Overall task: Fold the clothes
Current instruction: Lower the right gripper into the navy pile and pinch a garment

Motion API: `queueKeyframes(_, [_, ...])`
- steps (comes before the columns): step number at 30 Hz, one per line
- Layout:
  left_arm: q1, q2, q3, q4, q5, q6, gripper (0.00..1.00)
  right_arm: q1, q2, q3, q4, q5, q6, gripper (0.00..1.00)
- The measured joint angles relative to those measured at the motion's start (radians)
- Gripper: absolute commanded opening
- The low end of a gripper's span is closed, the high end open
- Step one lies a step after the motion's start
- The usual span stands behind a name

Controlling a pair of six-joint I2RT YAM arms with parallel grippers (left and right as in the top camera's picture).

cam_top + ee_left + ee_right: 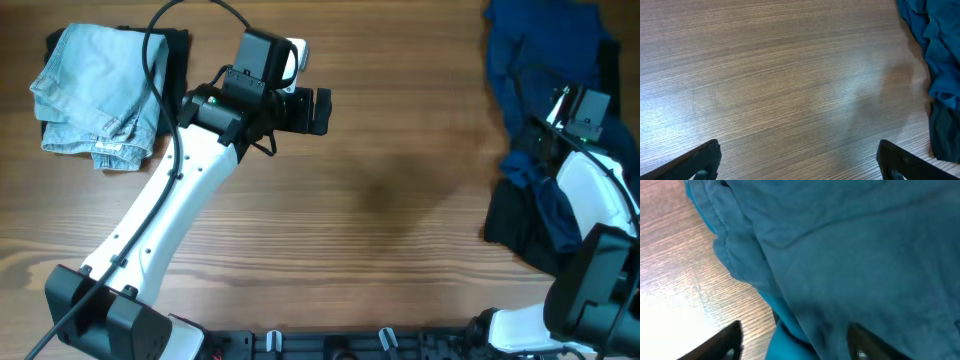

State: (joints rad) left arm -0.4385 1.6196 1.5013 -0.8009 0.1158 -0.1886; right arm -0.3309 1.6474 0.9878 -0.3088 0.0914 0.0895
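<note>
Right gripper point(795, 342), jaws part open and empty, just over the blue garment point(850, 255) heaped at the right edge of the table point(765, 90). It should pinch a single hem, not a bunch. Left gripper point(800, 162), wide and empty, above the bare centre, which gives room for spreading. Folded jeans point(95, 90) lie far left.

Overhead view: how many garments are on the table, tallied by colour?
Light denim garment: 1
Black garments: 2, one under the denim, one at the right
Dark blue heap: 1, though its layers cannot be told apart
Total: 4
</note>
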Motion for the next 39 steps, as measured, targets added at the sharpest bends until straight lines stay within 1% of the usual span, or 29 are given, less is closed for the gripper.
queueKeyframes(11, [0.0,0.0,0.0,-0.002,-0.011,0.0,1.0,0.0,0.06,-0.026,0.064,0.034,-0.009,0.64])
queueKeyframes(15, [0.0,0.0,0.0,-0.002,-0.015,0.0,1.0,0.0,0.067,-0.026,0.095,0.045,-0.009,0.59])
queueKeyframes(20, [0.0,0.0,0.0,-0.002,-0.019,0.0,1.0,0.0,0.069,-0.026,0.131,0.053,-0.009,0.58])
queueKeyframes(31, [0.0,0.0,0.0,-0.002,-0.03,0.0,1.0,0.0,0.069,-0.026,0.155,0.094,-0.013,0.61])
queueKeyframes(32, [0.0,0.0,0.0,-0.002,-0.031,0.0,1.0,0.0,0.07,-0.026,0.157,0.094,-0.013,0.64])
queueKeyframes(33, [0.0,0.0,0.0,-0.002,-0.031,0.0,1.0,0.0,0.074,-0.026,0.161,0.095,-0.014,0.66])
queueKeyframes(36, [0.0,0.0,0.0,0.0,-0.037,0.0,1.0,0.0,0.095,-0.026,0.169,0.097,-0.024,0.69])
queueKeyframes(39, [0.0,0.0,0.0,0.002,-0.037,0.0,1.0,0.0,0.116,-0.026,0.169,0.1,-0.028,0.69])
